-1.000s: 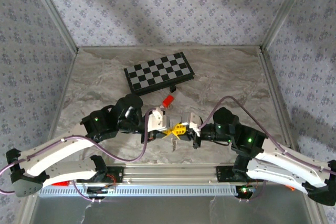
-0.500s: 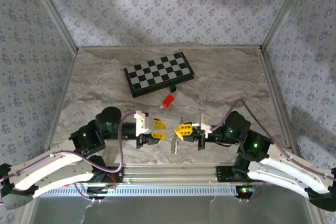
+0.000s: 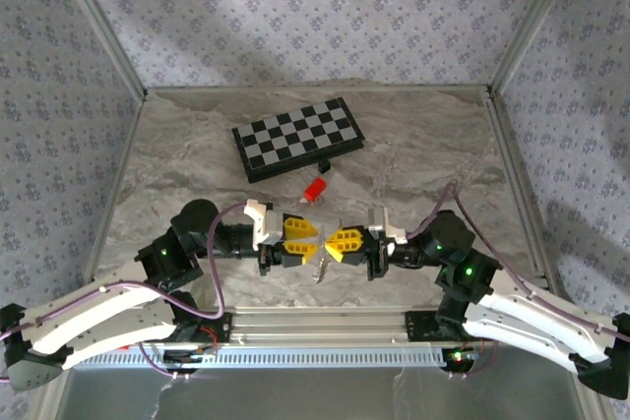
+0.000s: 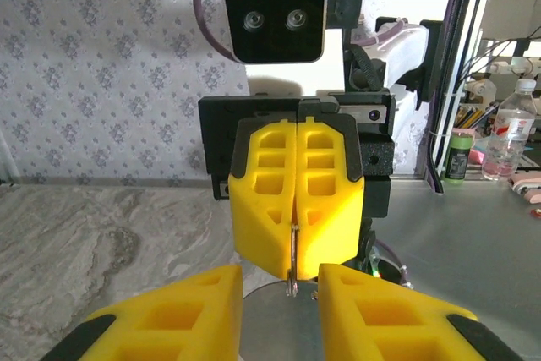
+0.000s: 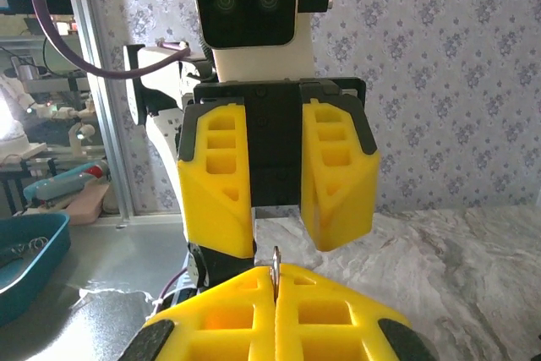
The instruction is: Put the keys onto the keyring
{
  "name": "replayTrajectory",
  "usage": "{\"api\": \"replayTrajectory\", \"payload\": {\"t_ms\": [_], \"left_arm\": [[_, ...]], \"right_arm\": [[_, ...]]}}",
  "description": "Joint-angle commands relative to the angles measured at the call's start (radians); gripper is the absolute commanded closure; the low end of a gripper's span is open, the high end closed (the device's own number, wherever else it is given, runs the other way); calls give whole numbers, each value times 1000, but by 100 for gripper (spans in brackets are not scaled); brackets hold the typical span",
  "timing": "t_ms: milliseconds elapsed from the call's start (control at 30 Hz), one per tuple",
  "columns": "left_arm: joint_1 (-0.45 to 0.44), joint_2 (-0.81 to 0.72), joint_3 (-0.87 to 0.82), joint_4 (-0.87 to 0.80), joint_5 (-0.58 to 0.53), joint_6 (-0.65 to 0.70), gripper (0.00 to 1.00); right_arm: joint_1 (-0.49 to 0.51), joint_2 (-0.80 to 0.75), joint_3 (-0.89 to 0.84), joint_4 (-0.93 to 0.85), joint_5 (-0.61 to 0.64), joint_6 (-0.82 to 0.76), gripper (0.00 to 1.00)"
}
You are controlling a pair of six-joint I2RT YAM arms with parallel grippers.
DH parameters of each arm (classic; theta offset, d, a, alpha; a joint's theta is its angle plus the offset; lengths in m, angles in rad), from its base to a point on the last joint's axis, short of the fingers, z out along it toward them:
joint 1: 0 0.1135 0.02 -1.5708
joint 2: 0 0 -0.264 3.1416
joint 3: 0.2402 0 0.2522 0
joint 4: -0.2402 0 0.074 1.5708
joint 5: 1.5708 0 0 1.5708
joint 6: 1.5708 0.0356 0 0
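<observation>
Top external: left gripper is now facing the right gripper, its fingers having just parted.
Right fingers are staying clamped on the keyring, keys dangling beneath; left seemingly lining up to regrasp.

- Left gripper let go: jaws were shut, now a bit open.
- It rose a little.
- Right gripper rose a little too, w/ the keys hanging under it.
- The 2 were bunched together; now they sit tip to tip w/ a small gap.
</observation>
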Motion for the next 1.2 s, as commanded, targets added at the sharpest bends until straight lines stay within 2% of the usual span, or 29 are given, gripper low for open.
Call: {"api": "replayTrajectory", "payload": {"t_ms": [0, 467, 767, 1000, 1167], "left_arm": [[-7, 9, 12, 50, 40, -10, 72], [-6, 61, 24, 62, 46, -3, 82], [-6, 73, 5, 138, 64, -40, 91], [-7, 70, 6, 129, 59, -42, 100], [-6, 64, 14, 92, 26, -31, 100]], "right_arm": [[-7, -1, -8, 94, -29, 32, 100], [-16, 16, -26, 131, -40, 44, 100], [-27, 14, -32, 117, -56, 41, 100], [-37, 6, -3, 24, -109, 14, 100], [-40, -15, 11, -47, -102, -13, 99]]}}
